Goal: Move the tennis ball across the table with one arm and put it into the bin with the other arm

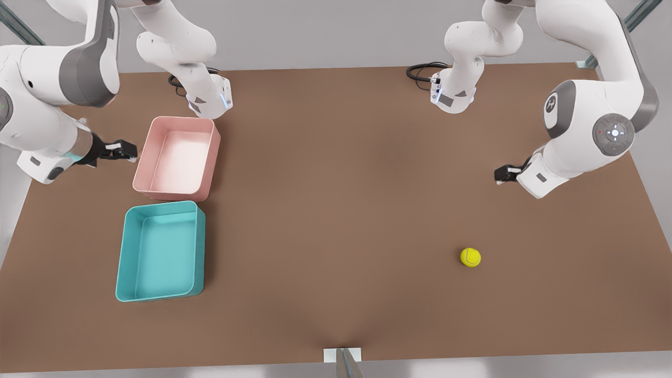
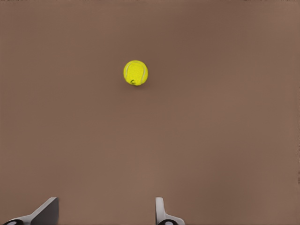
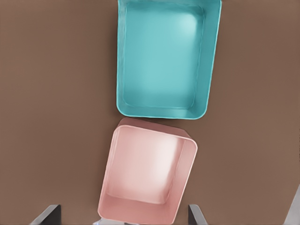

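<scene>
Tennis ball: loose on tabletop, front view's right, well apart from teal bin. Likely light, springy, prone to roll; pinch across its middle. Left tool near ball, spread, empty. Right tool beside pink tub, spread, waiting.

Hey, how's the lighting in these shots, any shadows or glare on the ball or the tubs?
Front view: soft, even light; the small yellow-green tennis ball casts only a faint shadow on the matte brown table, with no glare. Left wrist view: the ball shows a slim dark patch beneath it. Right wrist view: a pale sheen lies on the floors of the teal plastic bin and the pink plastic tub.
</scene>
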You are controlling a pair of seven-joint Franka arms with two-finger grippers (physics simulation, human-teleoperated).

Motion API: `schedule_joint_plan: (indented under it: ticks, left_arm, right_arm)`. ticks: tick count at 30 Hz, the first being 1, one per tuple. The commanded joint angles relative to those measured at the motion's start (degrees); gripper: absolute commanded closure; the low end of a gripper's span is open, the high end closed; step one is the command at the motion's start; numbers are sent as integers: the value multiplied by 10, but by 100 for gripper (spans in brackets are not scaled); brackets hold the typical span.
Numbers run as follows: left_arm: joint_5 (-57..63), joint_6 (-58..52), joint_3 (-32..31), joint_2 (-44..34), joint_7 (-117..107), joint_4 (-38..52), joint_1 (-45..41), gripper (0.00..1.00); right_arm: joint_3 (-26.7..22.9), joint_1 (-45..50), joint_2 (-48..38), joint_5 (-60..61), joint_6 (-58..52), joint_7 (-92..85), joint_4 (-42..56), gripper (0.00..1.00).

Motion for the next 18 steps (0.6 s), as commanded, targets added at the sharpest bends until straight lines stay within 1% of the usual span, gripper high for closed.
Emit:
schedule_joint_plan:
  ticks: [1,3,4,5,6,7,8,9,10,11,12,13,14,16,18]
  left_arm:
    - [-2,33,0,-1,-5,0,0,0]
    - [-1,33,1,1,-4,0,1,0]
    - [4,56,0,15,-2,-1,1,0]
    - [3,83,0,42,-1,-2,2,17]
    - [5,83,1,83,27,3,5,78]
    - [-6,84,0,141,132,43,22,79]
    - [-3,93,-1,179,143,70,24,79]
    - [-3,127,-2,202,216,76,30,79]
    - [0,193,-2,221,398,68,71,79]
    - [3,255,-2,236,567,56,86,79]
    - [13,280,-2,238,605,45,86,79]
    - [14,287,-2,238,605,35,86,79]
    - [14,294,-2,238,605,31,84,79]
    - [38,307,-13,247,736,22,84,79]
    - [80,308,-20,258,945,22,88,79]
  right_arm:
    - [0,-3,0,1,53,-11,-2,0]
    - [-1,-3,6,-5,45,-12,-4,0]
    - [-4,-4,33,-4,48,-11,-2,0]
    - [-4,-5,47,-6,52,-11,0,0]
    - [-3,-4,57,-6,58,-11,2,0]
    - [-3,-2,63,-5,70,-11,1,0]
    - [-3,-1,73,-5,75,-11,1,0]
    - [-2,-3,78,-2,83,-11,-3,0]
    - [-2,-5,90,1,94,-11,-4,0]
    - [-2,-1,94,-2,96,-11,-1,0]
    - [-2,-1,97,-5,102,-11,-1,0]
    - [1,14,94,-39,83,-14,7,0]
    - [1,18,95,-43,78,-11,9,0]
    - [1,18,94,-40,80,-13,10,0]
    - [1,16,96,-40,83,-18,10,0]
